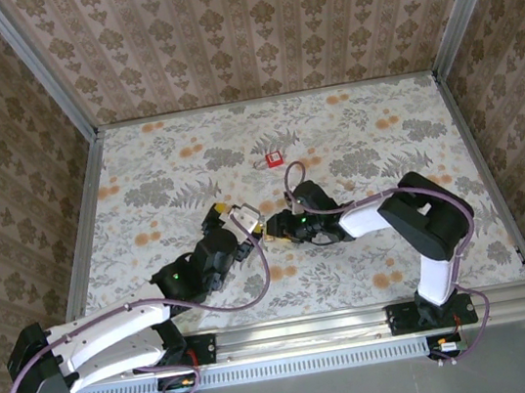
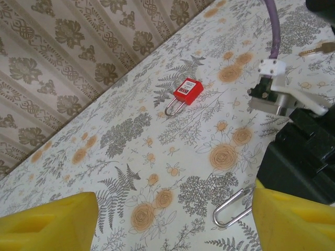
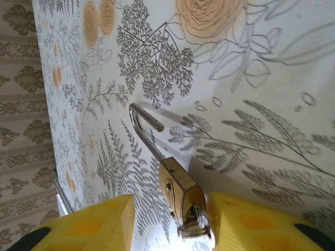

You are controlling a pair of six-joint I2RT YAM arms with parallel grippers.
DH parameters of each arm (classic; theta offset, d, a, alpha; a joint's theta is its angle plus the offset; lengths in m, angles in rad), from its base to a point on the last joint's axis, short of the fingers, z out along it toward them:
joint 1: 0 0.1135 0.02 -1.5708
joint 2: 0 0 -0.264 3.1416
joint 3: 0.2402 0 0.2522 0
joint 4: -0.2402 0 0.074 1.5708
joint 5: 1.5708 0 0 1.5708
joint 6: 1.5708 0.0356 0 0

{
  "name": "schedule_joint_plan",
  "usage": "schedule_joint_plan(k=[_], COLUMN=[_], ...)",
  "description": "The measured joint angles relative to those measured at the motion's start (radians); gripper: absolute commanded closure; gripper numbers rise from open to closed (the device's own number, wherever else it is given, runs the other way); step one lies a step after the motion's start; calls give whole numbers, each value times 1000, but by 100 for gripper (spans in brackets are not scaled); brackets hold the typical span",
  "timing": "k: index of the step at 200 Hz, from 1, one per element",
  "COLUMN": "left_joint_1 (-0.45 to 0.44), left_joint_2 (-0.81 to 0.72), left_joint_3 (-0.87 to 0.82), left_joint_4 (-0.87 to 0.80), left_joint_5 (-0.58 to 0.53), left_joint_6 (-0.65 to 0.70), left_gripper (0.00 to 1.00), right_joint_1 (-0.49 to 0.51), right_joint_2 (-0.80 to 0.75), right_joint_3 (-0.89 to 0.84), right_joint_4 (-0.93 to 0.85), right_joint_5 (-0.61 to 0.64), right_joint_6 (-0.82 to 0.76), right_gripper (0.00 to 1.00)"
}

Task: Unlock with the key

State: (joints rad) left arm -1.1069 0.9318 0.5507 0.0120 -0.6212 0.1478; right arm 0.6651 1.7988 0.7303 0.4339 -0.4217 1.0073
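On the table, padlocks: two, red padlock + brass padlock
right gripper: partly open around brass padlock
left gripper: wide open, holding nothing

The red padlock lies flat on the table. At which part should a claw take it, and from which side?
Probably the red padlock by its body, from straight above, closing on the two long side edges. It lies flat, so the broad faces cannot be pinched; the shackle is thin and round.

Bright, even, diffuse light; the brass padlock throws a soft grey shadow rightward onto the floral tabletop.
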Motion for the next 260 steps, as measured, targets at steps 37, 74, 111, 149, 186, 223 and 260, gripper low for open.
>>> schedule_joint_plan(k=[37, 74, 111, 149, 186, 223, 260], left_joint_1=[-7, -23, -27, -32, -32, -24, 49], left_joint_2=[-14, -40, -87, -167, -249, -270, -214], left_joint_3=[14, 27, 37, 40, 40, 38, 38], left_joint_4=[-31, -48, -111, -178, -236, -241, -229], left_joint_5=[-10, -20, -32, -31, -31, -30, -2], left_joint_6=[-6, -18, -63, -155, -249, -290, -296], left_gripper=[19, 19, 16, 13, 11, 8, 8], right_joint_1=[-25, -50, -67, -72, -129, -289, -376], right_joint_2=[-69, -161, -357, -587, -701, -645, -465], right_joint_3=[-7, -8, -8, 11, 72, 121, 210], right_joint_4=[-138, -298, -476, -705, -912, -962, -943], right_joint_5=[34, 83, 161, 292, 482, 546, 551], right_joint_6=[-44, -109, -193, -277, -337, -374, -388], right_gripper=[52, 52, 51, 52, 55, 66, 70])
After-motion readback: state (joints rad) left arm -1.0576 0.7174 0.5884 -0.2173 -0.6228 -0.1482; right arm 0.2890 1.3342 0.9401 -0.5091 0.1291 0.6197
